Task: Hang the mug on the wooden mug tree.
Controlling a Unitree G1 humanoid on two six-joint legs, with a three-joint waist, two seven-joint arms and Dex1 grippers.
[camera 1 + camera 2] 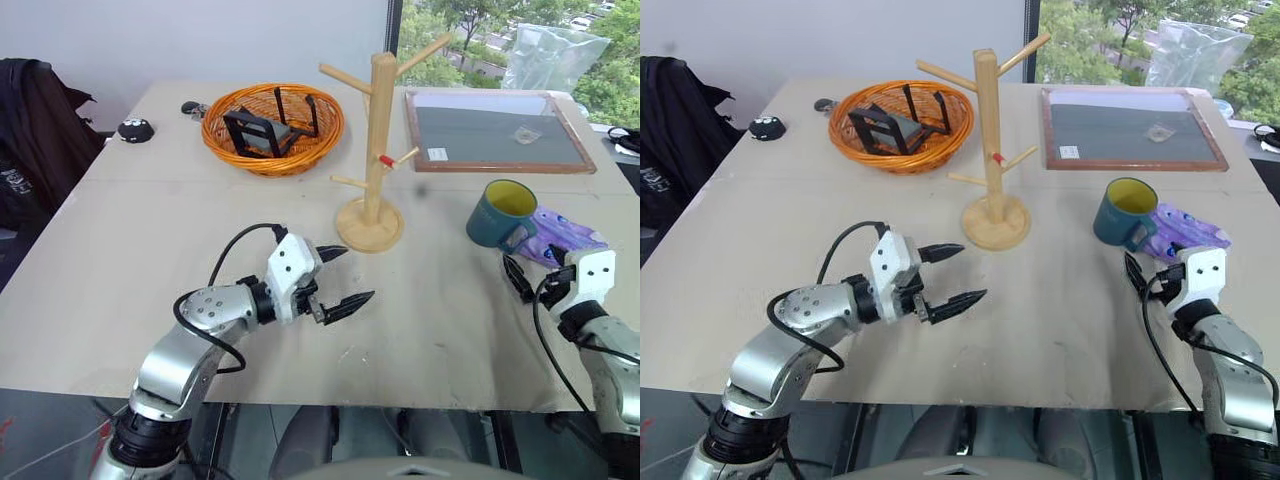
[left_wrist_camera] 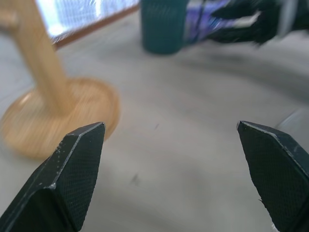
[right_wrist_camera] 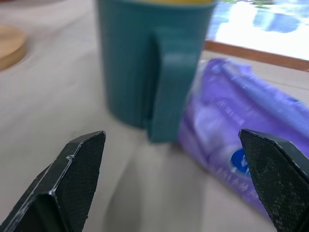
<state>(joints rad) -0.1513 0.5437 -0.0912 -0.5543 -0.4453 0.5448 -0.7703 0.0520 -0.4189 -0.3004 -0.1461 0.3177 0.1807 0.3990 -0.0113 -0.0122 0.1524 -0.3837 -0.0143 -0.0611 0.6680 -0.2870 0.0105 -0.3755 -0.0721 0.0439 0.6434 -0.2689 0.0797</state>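
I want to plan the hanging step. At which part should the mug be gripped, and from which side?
Probably by the rim and wall, not the handle. The mug stands upright with its loop handle turned toward the open right gripper, and that loop must stay free to slip over a peg of the wooden mug tree. Come from the robot's side, one finger inside the mouth.

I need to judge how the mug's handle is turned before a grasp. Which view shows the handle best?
The right wrist view: the mug faces it, handle front and centre between the open fingers. Both eye views show it small, upright beside the purple packet. The left wrist view catches its lower body.
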